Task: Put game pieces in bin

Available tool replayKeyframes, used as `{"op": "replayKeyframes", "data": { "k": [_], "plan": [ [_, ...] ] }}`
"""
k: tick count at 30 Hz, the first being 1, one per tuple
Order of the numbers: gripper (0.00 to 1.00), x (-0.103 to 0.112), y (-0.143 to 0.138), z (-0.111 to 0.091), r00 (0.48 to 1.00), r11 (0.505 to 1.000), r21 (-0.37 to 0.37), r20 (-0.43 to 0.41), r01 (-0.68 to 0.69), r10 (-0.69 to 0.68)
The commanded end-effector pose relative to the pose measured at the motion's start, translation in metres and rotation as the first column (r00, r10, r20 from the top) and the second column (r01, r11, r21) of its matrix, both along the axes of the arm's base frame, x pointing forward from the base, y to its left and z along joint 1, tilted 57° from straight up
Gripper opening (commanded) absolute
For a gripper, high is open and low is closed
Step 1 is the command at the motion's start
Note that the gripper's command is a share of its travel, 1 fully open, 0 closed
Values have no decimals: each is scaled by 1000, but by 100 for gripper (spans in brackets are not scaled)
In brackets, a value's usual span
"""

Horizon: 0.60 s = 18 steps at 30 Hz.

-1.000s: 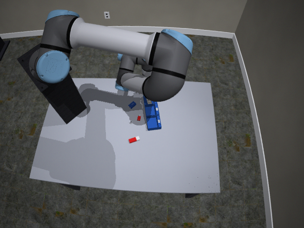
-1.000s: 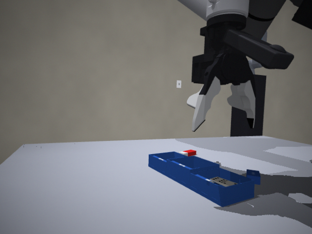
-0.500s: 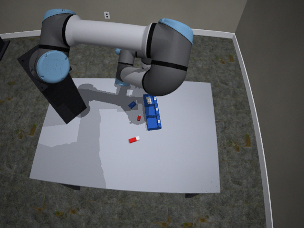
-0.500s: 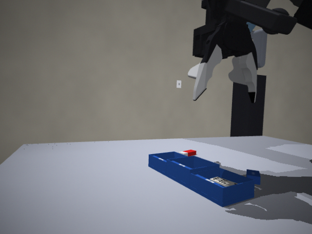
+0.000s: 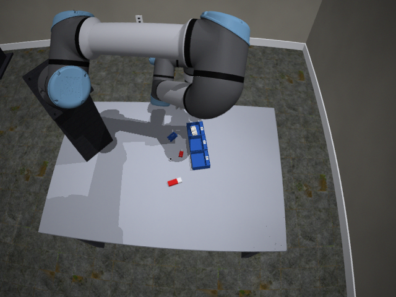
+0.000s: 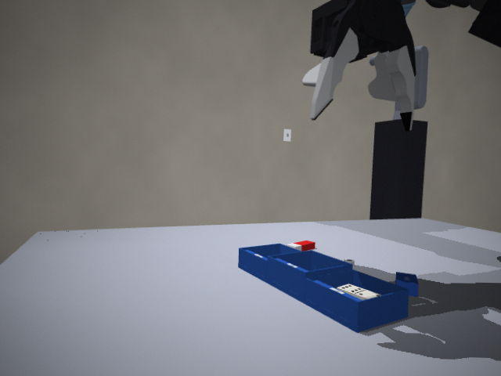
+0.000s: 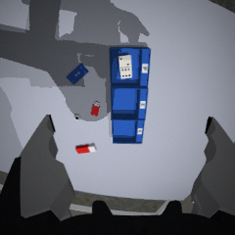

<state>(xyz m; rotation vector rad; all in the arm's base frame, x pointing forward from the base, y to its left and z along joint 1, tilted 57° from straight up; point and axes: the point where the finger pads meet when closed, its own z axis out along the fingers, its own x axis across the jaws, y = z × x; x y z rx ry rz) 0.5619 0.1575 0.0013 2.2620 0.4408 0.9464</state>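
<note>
Domino (image 5: 193,130) (image 6: 358,291) (image 7: 125,67), the one game piece I can make out for certain, lies with its dots up inside an end compartment of the row of three blue bins (image 5: 200,167) (image 6: 287,281) (image 7: 128,142). I see the bins standing upright on the desk (image 5: 223,207) (image 6: 121,303) (image 7: 181,73), but their labels are too small for me to read, so I cannot tell which is P. My pincer (image 6: 360,124) (image 7: 130,117) hangs well above the desk, spread fully open and holding nothing. Beside the row, on the desk, I have a dark blue block (image 5: 172,136) (image 6: 406,283) (image 7: 77,73), a small red item (image 5: 180,154) (image 7: 95,110) and a tiny pale item (image 5: 170,159) (image 6: 349,262) (image 7: 76,117); a red-and-white block (image 5: 172,182) (image 6: 304,245) (image 7: 84,149) lies farther out, beyond the other end of the row.

In the outside view, the gripper (image 6: 361,124) (image 7: 130,117) rises from the middle right of the frame into the upper right, and the pale wrist section above it passes out of the top edge. Seen from the top, the arm's rounded joint (image 5: 217,86) shifts toward the upper edge, uncovering the domino (image 5: 193,130) (image 6: 358,291) (image 7: 125,67), which turns from dull grey to bright cream as light reaches it. The wide shadow (image 5: 104,211) at the table's lower left draws back leftward, with lit patches opening inside its area.
</note>
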Motion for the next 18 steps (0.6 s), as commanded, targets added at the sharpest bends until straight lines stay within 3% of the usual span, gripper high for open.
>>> {"op": "replayKeyframes", "data": {
  "k": [1,18],
  "plan": [
    [100,-2,0,1,1000,1000,0,-2,5,-5],
    [100,-2,0,1,1000,1000,0,-2,5,-5]
  ]
}}
